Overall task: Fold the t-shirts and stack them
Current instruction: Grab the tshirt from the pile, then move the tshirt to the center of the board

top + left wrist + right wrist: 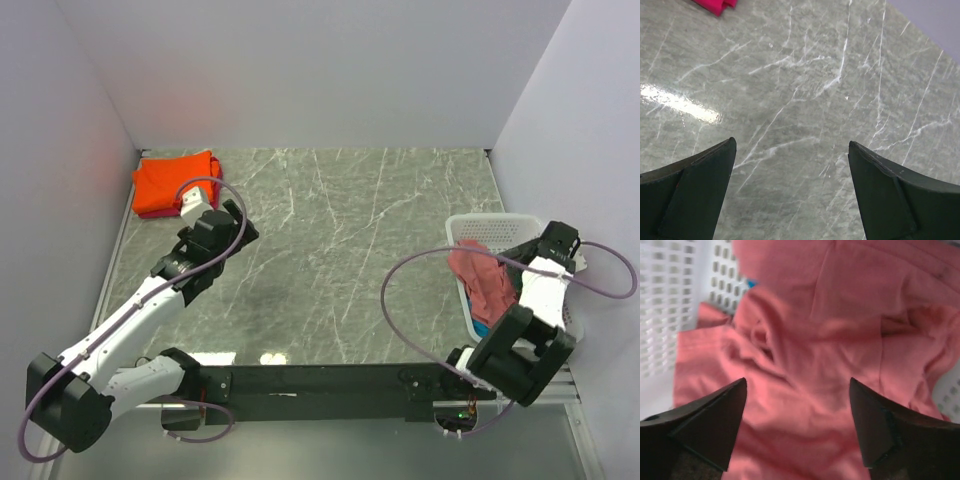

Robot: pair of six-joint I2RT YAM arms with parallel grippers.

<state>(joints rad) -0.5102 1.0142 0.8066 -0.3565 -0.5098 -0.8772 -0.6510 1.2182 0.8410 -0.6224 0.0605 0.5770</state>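
A folded bright orange t-shirt (175, 182) lies at the table's back left on a pink-red t-shirt (150, 212), whose corner shows in the left wrist view (715, 5). A crumpled brick-red t-shirt (480, 275) fills the white lattice basket (465, 225), over a sliver of teal-blue t-shirt (481, 328). My left gripper (228, 232) is open and empty above bare marble (791, 150), just in front of the folded stack. My right gripper (518, 252) is open, its jaws wide apart just above the brick-red shirt (830, 340) with nothing between them (797, 385).
The basket wall (670, 300) stands close on the left of my right gripper. White side walls enclose the grey marble table (340, 250). A black rail (320, 380) with the arm bases runs along the near edge.
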